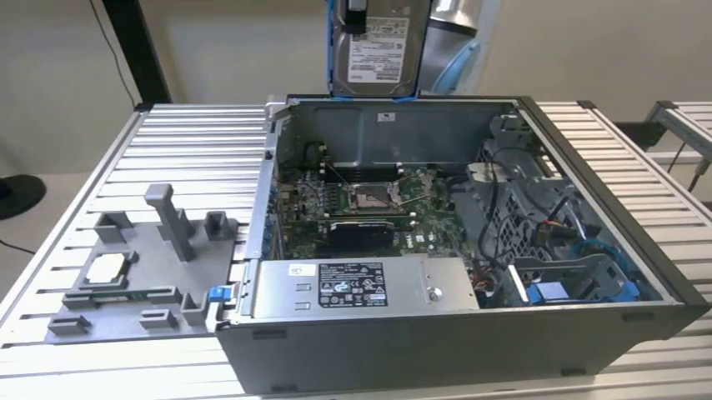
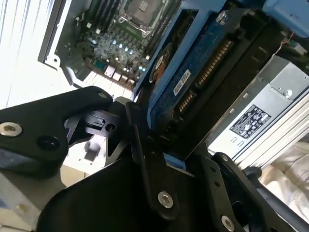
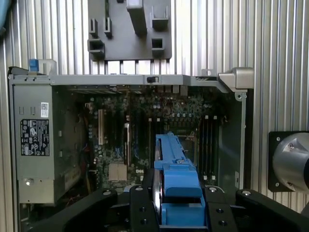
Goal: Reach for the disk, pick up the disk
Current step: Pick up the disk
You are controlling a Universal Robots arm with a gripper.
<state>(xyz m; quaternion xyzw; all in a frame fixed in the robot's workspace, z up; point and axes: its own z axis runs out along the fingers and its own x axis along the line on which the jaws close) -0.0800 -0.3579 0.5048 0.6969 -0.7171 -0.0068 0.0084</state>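
Observation:
The disk [image 1: 378, 52] hangs upright above the back wall of the open computer case [image 1: 368, 342], its white label facing the exterior view and blue rails along its edges. My gripper [image 1: 358, 13] is shut on its upper end at the top of that view. In the first wrist view the disk [image 3: 176, 169] shows edge-on with its blue carrier, clamped between my black fingers [image 3: 142, 208], high over the motherboard. In the second wrist view the disk [image 2: 193, 77] shows its blue circuit side and connector, with my gripper [image 2: 169, 154] closed around its near end.
Inside the case lie the motherboard [image 1: 368, 204], a silver power supply [image 1: 356, 287] and cable bundles with a blue bracket [image 1: 556, 292]. A grey fixture [image 1: 145, 267] holding a small white-topped chip [image 1: 107, 267] sits on the slatted metal table [image 1: 189, 142] at the exterior view's left.

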